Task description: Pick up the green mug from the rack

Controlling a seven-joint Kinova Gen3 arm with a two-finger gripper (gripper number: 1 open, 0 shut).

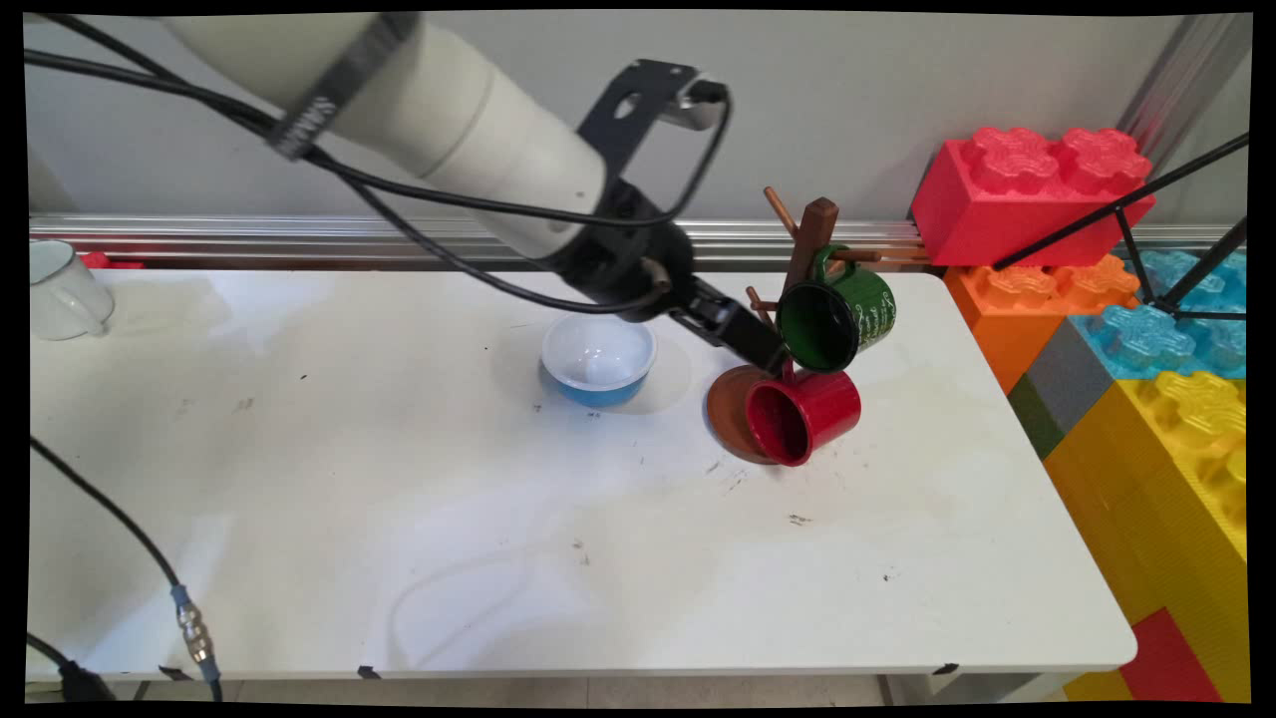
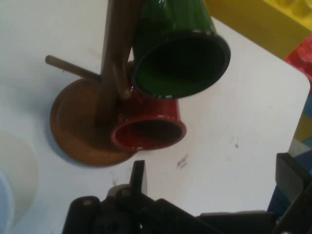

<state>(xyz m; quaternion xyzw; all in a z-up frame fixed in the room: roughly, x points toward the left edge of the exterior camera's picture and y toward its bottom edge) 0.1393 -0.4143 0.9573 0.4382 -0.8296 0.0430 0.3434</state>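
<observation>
A brown wooden mug tree point(image 1: 809, 244) stands on a round base point(image 1: 728, 404) at the table's right back. A green mug point(image 1: 837, 314) hangs from an upper peg, mouth toward the camera. Below it a red mug point(image 1: 802, 414) hangs low over the base, also on its side. My gripper point(image 1: 770, 357) reaches in from the left and sits just beside the tree, close to both mugs. In the hand view the green mug point(image 2: 180, 63) and red mug point(image 2: 148, 134) lie ahead of my gripper point(image 2: 214, 180), which is open with nothing between its fingers point(image 2: 138, 176).
A blue bowl point(image 1: 598, 361) with a white inside sits left of the tree, under the wrist. A white mug point(image 1: 65, 289) stands at the far left edge. Large toy bricks point(image 1: 1126, 329) are stacked past the table's right edge. Black cables hang at the left.
</observation>
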